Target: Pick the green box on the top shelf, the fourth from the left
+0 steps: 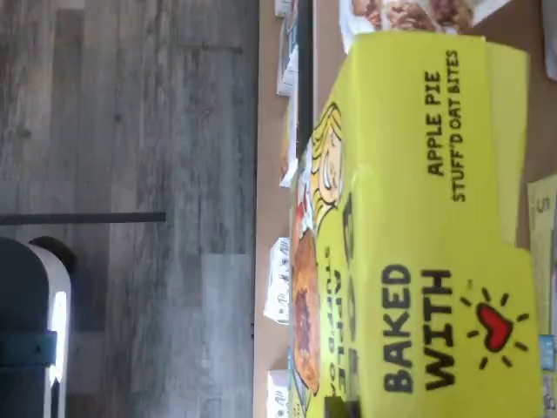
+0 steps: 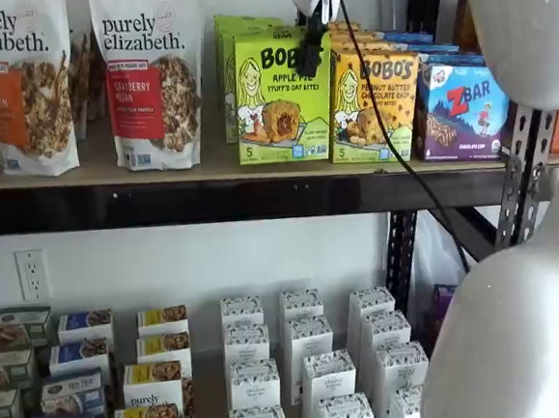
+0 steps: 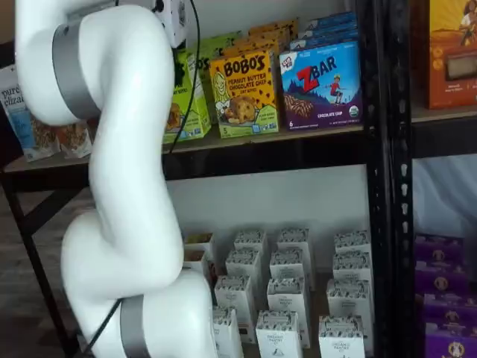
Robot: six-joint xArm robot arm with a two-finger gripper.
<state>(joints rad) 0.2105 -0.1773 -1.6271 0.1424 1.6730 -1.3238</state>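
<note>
Tool clamped on the front green box at the top shelf's front edge. One yellow box and one blue box stand beside it.

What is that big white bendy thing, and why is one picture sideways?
It's a robot arm that picks boxes off shelves. Two pictures come from cameras facing the shelves. The sideways one comes from a camera on the arm's wrist, looking down at the green box. The top shelf holds granola bags, the green box, a yellow box and a blue box. Small white boxes stand below. The gripper is at the green box's top edge with its jaws closed; whether they really grip it, I can't tell.
</note>
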